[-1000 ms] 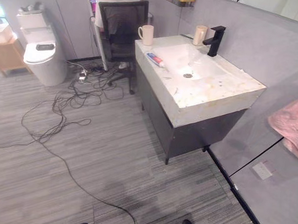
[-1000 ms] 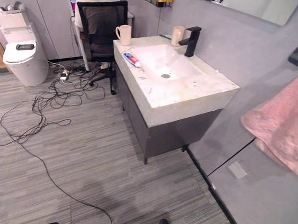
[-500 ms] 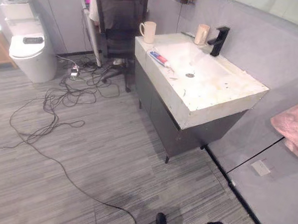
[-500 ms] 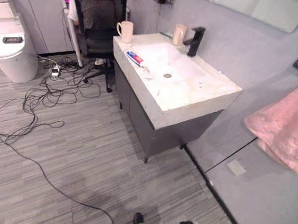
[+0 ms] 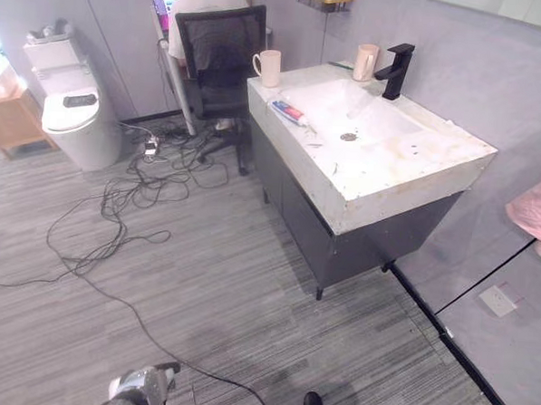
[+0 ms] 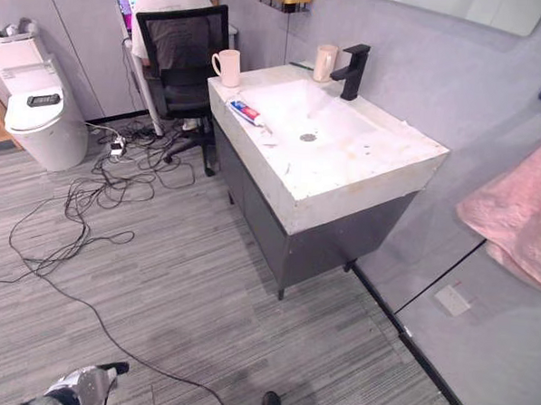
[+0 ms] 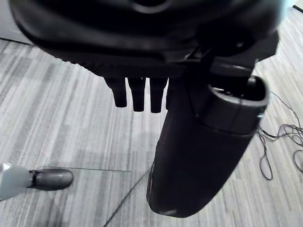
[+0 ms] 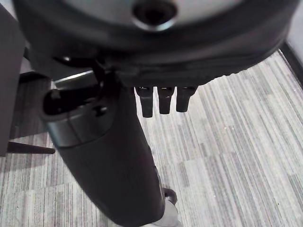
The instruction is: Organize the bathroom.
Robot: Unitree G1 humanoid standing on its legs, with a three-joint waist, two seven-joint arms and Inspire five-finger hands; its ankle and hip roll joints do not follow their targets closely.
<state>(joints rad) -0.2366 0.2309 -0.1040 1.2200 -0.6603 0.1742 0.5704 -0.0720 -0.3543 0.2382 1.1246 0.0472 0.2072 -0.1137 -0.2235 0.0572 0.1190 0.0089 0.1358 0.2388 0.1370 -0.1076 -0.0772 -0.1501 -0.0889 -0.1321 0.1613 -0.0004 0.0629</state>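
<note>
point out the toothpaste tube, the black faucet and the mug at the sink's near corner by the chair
toothpaste tube (image 5: 289, 112), left eye view, on the middle of the tube's body
black faucet (image 5: 395, 71), left eye view, on its upright column
mug (image 5: 270, 68), left eye view, on the side of the cup

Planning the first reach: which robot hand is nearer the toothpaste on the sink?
Neither by much. Left robot hand and right robot hand both hang over the floor, well short of the toothpaste on the sink.

The counter (image 5: 409, 164) is looking like pale, mottled stone, matt; the faucet (image 5: 393, 70) is showing matt black metal; the towel (image 6: 515, 215) is appearing as fluffy pink cloth; the floor (image 5: 203, 281) is reading as streaky grey wood-grain; the toilet (image 5: 71, 110) is gleaming glossy white.
</note>
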